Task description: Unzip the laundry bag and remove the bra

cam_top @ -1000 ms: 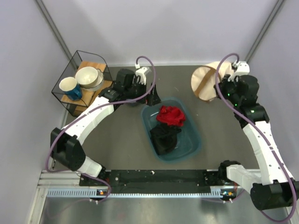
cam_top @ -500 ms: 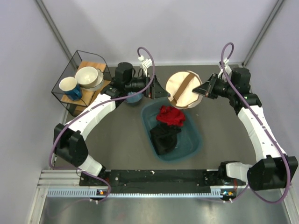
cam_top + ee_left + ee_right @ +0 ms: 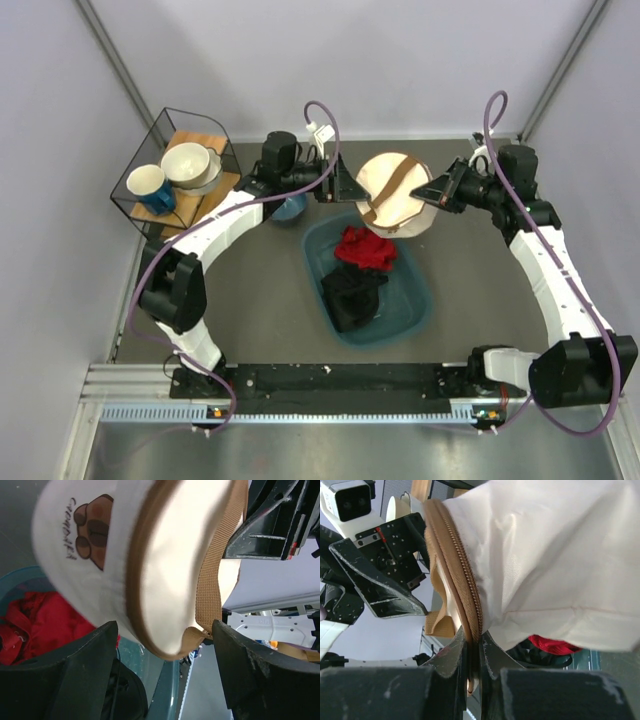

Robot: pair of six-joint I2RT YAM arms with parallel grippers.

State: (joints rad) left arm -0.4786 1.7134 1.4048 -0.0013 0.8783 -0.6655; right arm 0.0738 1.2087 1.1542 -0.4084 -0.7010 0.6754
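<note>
The cream laundry bag hangs in the air over the far end of the teal tub, its flat face with a brown strap turned up toward the top camera. My right gripper is shut on the bag's brown zipper band, pinching the rim between both fingers. My left gripper is open, its fingers standing either side of the bag's lower rim and strap loop without clamping it. A bear print shows on the bag's side wall. The bra is hidden.
The teal tub below holds a red cloth and a black garment. A wire basket at the back left holds a blue mug and bowls. A small blue bowl sits under the left arm.
The right arm carried the bag from the back right corner leftward to above the tub. The left gripper swung right to meet it, and its jaws narrowed a little.
</note>
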